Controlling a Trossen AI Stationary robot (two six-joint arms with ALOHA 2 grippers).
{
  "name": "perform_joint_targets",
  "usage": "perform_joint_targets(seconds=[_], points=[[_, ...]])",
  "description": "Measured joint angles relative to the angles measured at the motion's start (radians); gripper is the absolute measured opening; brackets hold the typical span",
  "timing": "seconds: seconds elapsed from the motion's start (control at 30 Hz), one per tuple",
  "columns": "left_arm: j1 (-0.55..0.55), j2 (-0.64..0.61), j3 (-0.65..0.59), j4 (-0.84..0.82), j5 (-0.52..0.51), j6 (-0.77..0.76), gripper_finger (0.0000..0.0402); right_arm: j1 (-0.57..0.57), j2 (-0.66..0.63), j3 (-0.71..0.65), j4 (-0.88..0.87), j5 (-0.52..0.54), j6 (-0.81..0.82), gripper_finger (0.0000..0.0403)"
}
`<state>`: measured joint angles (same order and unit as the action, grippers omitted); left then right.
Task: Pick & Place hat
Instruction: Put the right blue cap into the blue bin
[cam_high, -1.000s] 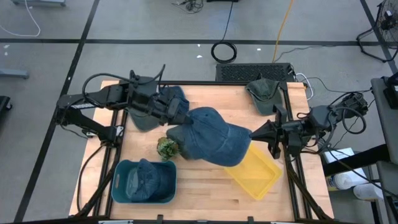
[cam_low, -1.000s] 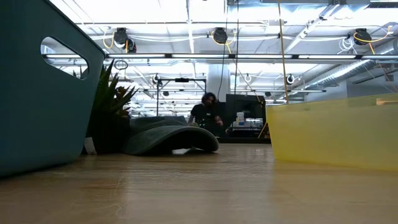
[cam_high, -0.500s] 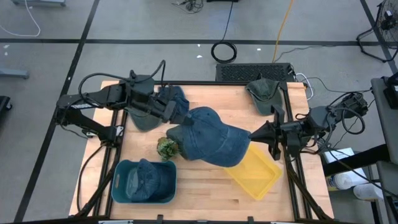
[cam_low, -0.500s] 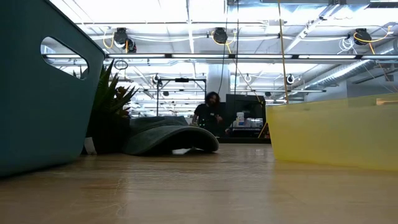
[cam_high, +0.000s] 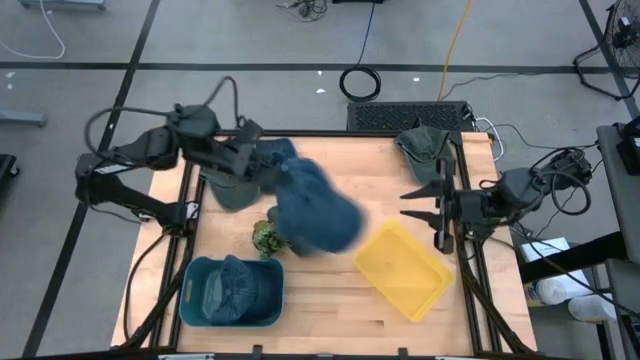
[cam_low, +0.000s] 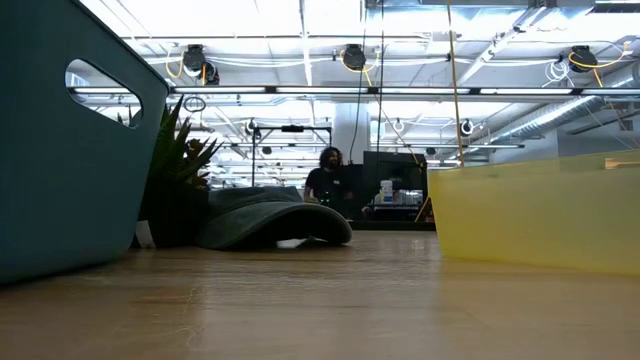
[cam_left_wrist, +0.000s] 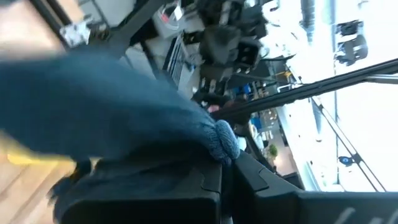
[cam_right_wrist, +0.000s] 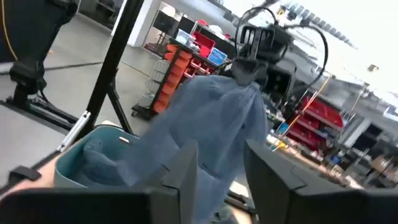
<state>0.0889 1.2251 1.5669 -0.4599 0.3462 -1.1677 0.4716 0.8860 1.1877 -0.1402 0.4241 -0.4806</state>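
Blue hat (cam_high: 312, 208): we see it hanging from the left hand alone, over the middle of the desk (cam_high: 330, 305) between the small plant (cam_high: 267, 238) and the yellow tray (cam_high: 405, 268). A second ago both hands stretched it out across the tray's near corner; now it has swung clear of the tray and bunched toward the left arm.

Left hand (cam_high: 262, 170): we find it clamped shut on the hat's edge, raised above the desk's back-left part. It has drawn back toward its own side since the earlier frame.

Right hand (cam_high: 418, 205): we see its fingers parted with nothing between them, at the desk's right edge just behind the tray. A second ago it pinched the hat's brim; it has let go.

Teal bin (cam_high: 232, 292): we note it at the front left with another hat (cam_high: 240, 285) inside, unmoved.

Green hat (cam_high: 425, 148): it lies at the back-right corner, as before.

Background: a person (cam_low: 327, 180) stands far behind the desk in the low view.
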Motion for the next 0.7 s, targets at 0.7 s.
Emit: perform_joint_targets(seconds=[0.7], points=[[0.033, -0.193, 0.000, -0.222, -0.097, 0.056, 0.0003, -0.276, 0.148, 0.001, 0.135, -0.009, 0.510, 0.0156]])
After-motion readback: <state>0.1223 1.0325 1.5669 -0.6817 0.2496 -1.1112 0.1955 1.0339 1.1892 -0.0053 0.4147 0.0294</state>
